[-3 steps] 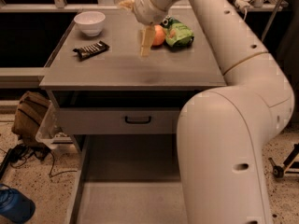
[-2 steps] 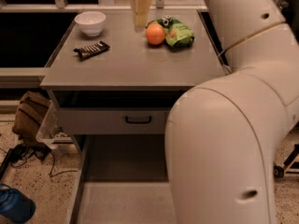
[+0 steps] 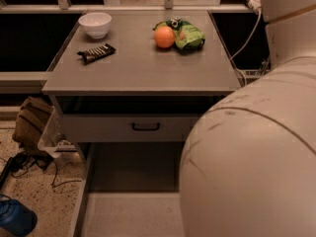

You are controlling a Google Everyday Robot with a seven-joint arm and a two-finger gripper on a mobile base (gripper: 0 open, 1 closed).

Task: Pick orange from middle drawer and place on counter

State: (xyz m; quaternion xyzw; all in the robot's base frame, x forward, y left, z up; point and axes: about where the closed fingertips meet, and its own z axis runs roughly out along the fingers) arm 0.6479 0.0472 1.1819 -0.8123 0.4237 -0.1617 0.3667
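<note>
From my one camera view, the robot arm (image 3: 256, 157) fills the right side of the frame. The gripper is out of frame, so I cannot tell its state or whether it has hold of anything. The orange (image 3: 164, 37) sits on the counter (image 3: 143, 68) in the upper centre, right against a green snack bag (image 3: 190, 33). A white bowl (image 3: 95, 24) and a dark snack bar (image 3: 96, 53) lie at upper left. The middle drawer (image 3: 133, 214) stands pulled out at the bottom.

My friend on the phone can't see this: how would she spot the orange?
The gripper is out of view, so start at the grey counter. Toward its far right lies a crinkled green bag, with the orange at that bag's left side. It is the only smooth, round, orange thing there; the white bowl and dark bar lie further left.
</note>
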